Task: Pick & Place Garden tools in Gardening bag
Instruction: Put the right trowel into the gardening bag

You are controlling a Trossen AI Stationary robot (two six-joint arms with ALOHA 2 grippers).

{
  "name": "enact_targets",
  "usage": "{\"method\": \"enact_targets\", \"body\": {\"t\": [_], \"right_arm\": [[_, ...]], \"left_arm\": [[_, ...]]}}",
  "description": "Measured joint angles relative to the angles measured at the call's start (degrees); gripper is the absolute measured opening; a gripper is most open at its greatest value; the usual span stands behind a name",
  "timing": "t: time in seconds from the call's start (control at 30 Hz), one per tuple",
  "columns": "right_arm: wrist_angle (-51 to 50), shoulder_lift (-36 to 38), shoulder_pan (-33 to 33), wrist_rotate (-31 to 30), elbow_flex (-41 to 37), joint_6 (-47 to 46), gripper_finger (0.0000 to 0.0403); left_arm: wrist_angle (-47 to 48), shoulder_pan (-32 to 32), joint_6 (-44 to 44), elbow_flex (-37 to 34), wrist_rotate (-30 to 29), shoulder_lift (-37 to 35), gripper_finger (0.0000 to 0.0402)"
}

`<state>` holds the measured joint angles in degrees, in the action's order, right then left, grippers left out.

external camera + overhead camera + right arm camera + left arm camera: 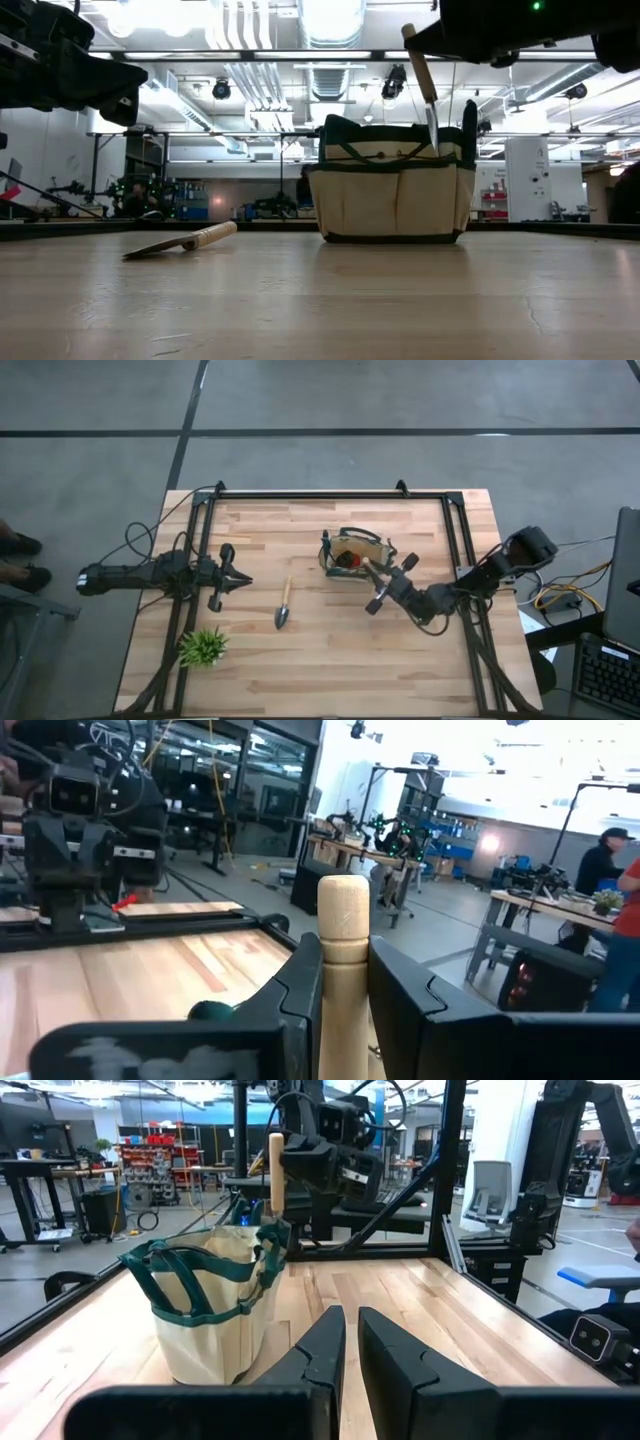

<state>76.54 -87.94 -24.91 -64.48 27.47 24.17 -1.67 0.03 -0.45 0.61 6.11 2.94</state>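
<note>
My right tool (pixel 374 582) pinches a wooden-handled trowel (pixel 424 82) upright above the gardening bag (pixel 352 553) mid-counter (pixel 330 660). My left tool (pixel 240 582) waits, fingers nearly together, empty. A second trowel (pixel 284 607) lies on the planks; workshop benches and ceiling lights stand beyond.

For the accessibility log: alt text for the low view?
A tan gardening bag stands on the table while a wooden-handled trowel hangs blade-down over its right side. A second trowel lies on the table to the left.

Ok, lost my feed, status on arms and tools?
Right end effector shut on trowel above gardening bag. Left end effector idle, shut. Second trowel on table.
</note>
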Motion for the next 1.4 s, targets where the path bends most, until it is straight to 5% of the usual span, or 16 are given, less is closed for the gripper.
{"method": "enact_targets", "body": {"t": [0.23, 0.4, 0.9, 1.07, 1.4], "right_arm": [[0.2, -2.7, -0.1, -0.6, 0.0, -0.1, 0.0052], [0.0, -3.3, -0.1, -8.4, -0.1, 2.4, 0.0055], [0.0, -3.4, -0.1, -11.0, -0.1, 0.1, 0.0155], [0.0, -3.4, -0.1, -18.3, 0.2, 6.4, 0.0189], [0.3, -3.2, -1.2, -21.2, 1.4, 6.4, 0.02]], "left_arm": [[0.0, 0.0, 0.0, 0.0, 0.0, 0.0, 0.0037], [0.0, 0.0, 0.0, 0.0, 0.0, 0.0, 0.0037], [0.0, 0.0, 0.0, 0.0, 0.0, 0.0, 0.0037], [0.0, 0.0, 0.0, 0.0, 0.0, 0.0, 0.0037], [0.0, 0.0, 0.0, 0.0, 0.0, 0.0, 0.0037]]}}
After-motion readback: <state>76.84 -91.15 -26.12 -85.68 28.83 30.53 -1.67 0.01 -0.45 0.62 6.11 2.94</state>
